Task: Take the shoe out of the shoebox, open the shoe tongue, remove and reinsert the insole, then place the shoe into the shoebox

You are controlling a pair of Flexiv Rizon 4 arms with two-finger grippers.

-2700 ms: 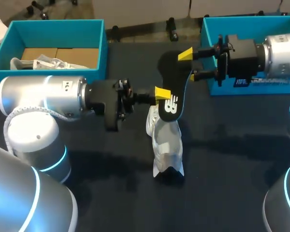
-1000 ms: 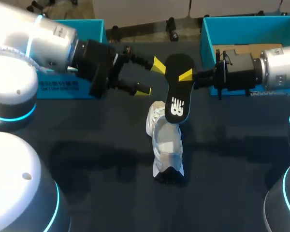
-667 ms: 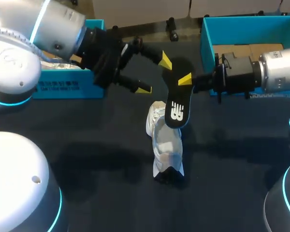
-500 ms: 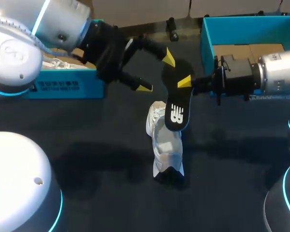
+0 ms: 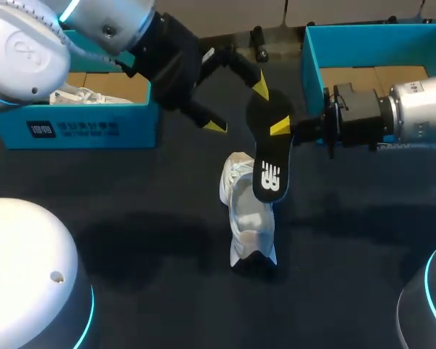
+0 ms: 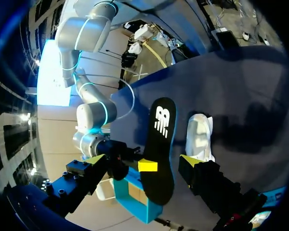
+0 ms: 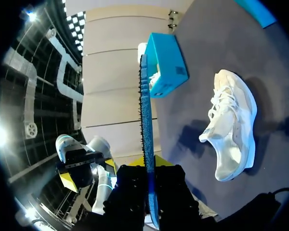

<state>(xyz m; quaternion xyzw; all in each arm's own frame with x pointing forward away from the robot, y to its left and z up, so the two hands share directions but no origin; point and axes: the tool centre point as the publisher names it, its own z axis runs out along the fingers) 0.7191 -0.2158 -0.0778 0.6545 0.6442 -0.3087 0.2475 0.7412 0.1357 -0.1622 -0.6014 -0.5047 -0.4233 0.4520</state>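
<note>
1. The right hand (image 5: 282, 129) comes in from the right and pinches the black insole (image 5: 269, 149) between its two fingers. It grips the insole a little above the middle.
2. In the right wrist view the insole (image 7: 145, 144) shows edge-on, clamped between the two fingers from both sides.
3. The insole hangs in the air with its logo end pointing near. In the head view that end overlaps the far end of the white shoe (image 5: 248, 218); whether they touch cannot be told.
4. The shoe rests on the dark tabletop (image 5: 131, 218) near the middle, outside both boxes. In the right wrist view the shoe (image 7: 231, 127) lies apart from the insole.
5. The left hand (image 5: 238, 107) reaches in from the far left with its fingers spread wide and holds nothing. One yellow tip is just beside the insole's far end.
6. From the left wrist, the insole (image 6: 160, 154) and the shoe (image 6: 200, 137) lie ahead of the spread fingers.
7. A blue box (image 5: 73, 123) at the far left holds another white shoe (image 5: 80, 94). A second blue box (image 5: 312, 51) stands at the far right.
</note>
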